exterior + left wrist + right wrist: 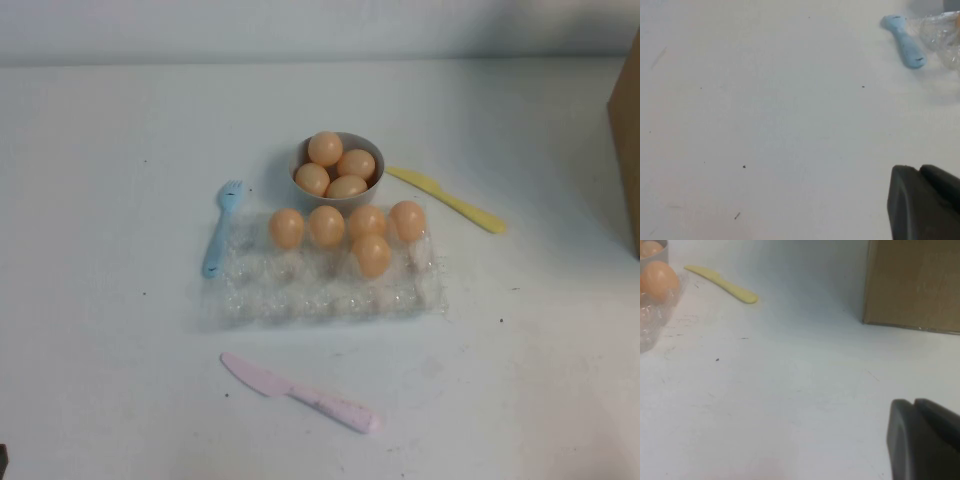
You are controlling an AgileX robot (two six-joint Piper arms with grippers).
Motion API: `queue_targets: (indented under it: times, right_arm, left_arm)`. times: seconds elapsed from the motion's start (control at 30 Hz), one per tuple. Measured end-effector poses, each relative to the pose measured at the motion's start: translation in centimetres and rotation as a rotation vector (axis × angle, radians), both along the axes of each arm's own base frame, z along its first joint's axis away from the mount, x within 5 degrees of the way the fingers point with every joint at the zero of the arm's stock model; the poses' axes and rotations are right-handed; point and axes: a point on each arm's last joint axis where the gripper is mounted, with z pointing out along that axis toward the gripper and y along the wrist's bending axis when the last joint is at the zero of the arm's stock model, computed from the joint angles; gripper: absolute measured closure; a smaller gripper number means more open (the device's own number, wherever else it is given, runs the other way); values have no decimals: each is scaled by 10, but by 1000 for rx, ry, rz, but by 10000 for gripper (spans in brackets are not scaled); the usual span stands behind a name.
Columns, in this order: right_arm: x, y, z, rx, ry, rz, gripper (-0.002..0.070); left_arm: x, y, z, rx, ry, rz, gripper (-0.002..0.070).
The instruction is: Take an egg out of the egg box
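The clear plastic egg box [300, 290] lies mid-table and holds several peach-orange eggs: a back row and one egg [372, 255] in front of it. Neither gripper shows in the high view. In the left wrist view my left gripper [917, 170] hovers over bare table, fingers pressed together with nothing between them, and a corner of the egg box [940, 30] is off to one side. In the right wrist view my right gripper [914, 403] is shut and empty, well away from the egg box [652, 320] and its nearest egg [659, 280].
A grey bowl [300, 160] with several eggs stands just behind the box. A blue fork [222, 228] lies at its left, a yellow knife [447, 198] at the back right and a pink knife [300, 392] in front. A brown box [628, 140] stands at the right edge.
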Motion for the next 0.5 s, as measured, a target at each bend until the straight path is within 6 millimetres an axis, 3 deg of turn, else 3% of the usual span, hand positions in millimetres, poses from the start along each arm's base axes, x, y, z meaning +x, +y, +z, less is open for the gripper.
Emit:
queue_targets:
  times: [0.5]
  right_arm:
    - [0, 0, 0, 0, 0, 0, 694]
  left_arm:
    - [0, 1, 0, 23, -2, 2, 678]
